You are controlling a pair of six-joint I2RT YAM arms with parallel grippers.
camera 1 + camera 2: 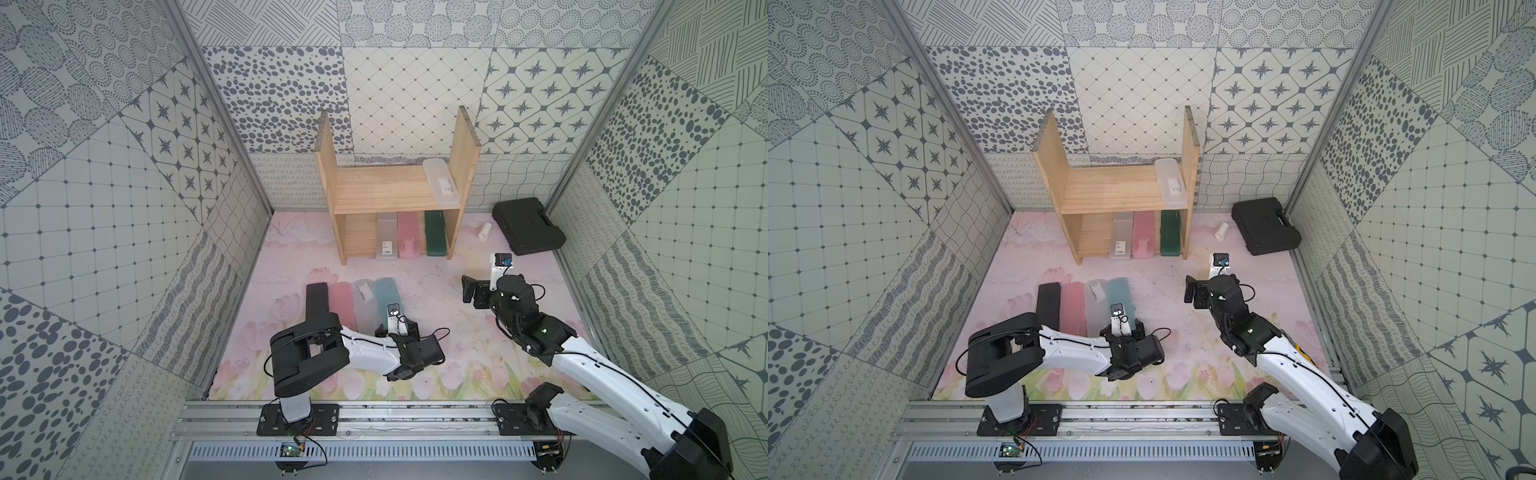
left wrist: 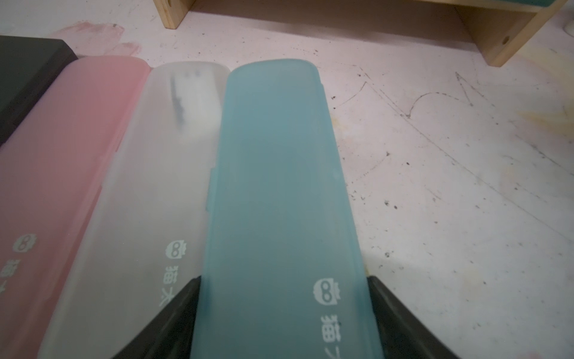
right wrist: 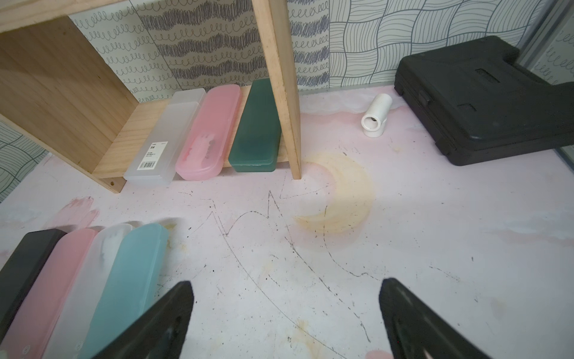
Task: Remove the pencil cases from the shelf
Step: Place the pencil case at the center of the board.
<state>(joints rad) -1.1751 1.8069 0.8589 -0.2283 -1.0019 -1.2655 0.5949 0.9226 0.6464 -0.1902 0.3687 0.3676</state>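
White arms (image 1: pixel 370 353), black joints (image 1: pixel 305 357), thin black cables (image 1: pixel 441 329).

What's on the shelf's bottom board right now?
Three cases side by side: a labelled clear case, a pink case and a dark green case beside the side panel. In both top views the upper board hides their far ends.

A black tool case (image 3: pixel 484 102) lies well ahead of the right gripper (image 3: pixel 285 281), off to its right, by the patterned wall (image 3: pixel 372 40). A white tube (image 3: pixel 374 119) lies near the case on the scribbled pink mat (image 3: pixel 435 217).
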